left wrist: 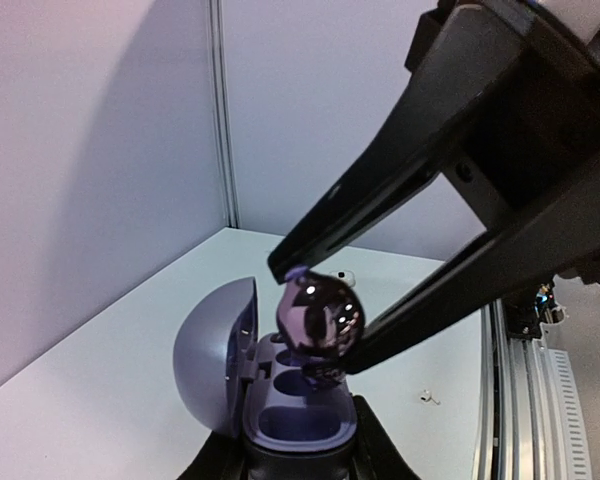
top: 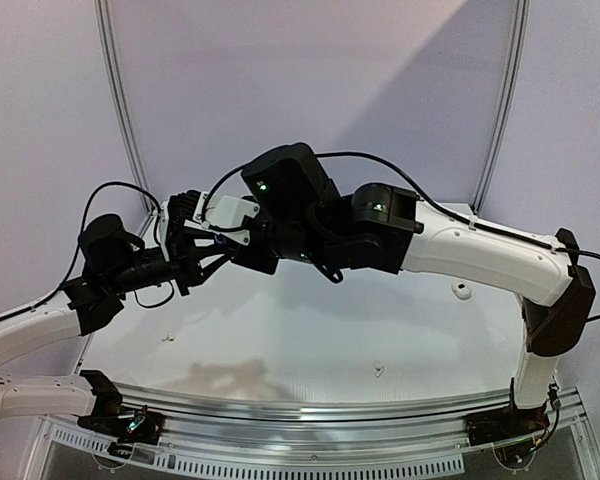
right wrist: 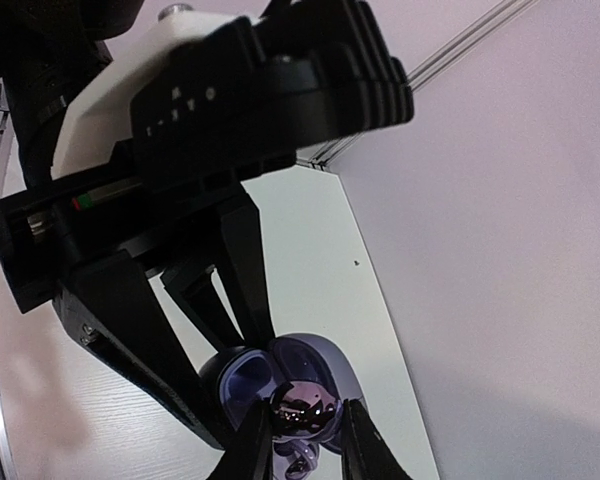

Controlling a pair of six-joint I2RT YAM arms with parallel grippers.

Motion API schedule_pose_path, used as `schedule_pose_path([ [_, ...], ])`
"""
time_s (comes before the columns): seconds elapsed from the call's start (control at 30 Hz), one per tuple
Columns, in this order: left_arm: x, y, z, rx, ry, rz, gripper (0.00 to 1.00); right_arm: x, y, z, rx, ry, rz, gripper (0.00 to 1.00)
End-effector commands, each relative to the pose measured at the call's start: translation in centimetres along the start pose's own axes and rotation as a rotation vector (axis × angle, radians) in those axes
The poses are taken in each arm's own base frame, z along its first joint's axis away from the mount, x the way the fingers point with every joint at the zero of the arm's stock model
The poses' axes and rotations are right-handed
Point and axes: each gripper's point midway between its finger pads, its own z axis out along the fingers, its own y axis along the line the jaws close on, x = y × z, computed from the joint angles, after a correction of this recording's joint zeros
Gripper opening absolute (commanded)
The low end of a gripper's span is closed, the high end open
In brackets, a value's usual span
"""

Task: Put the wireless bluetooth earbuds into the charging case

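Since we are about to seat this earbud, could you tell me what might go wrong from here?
1. The glossy dark earbud is pinched only at the tips of the right claw; it could slip and drop to the table.
2. The charging case sits aloft in the left claw, so pressing down may tilt it.
3. The earbud may not be lined up with the empty socket and could jam.

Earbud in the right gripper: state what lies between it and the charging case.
Nothing. The left wrist view shows the earbud directly over the open charging case, no object between; contact unclear.
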Motion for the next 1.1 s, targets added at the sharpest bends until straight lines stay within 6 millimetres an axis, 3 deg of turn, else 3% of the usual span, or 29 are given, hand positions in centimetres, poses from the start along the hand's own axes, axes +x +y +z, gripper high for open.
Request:
schedule_pose_path([
  [0.0, -1.6, -1.0, 0.3, 0.036, -0.039, 0.021, 0.0, 0.7, 0.7, 1.1, 0.022, 0.023, -0.017, 0.12],
  [0.7, -3.2, -0.7, 0.2, 0.016, -0.091, 0.021, 0.0, 2.3, 2.6, 1.8, -0.034, 0.066, -0.057, 0.12],
  [1.07, -3.1, -0.7, 0.3, 0.018, -0.093, 0.038, 0.0, 1.9, 3.7, 2.4, -0.087, 0.047, -0.056, 0.22],
])
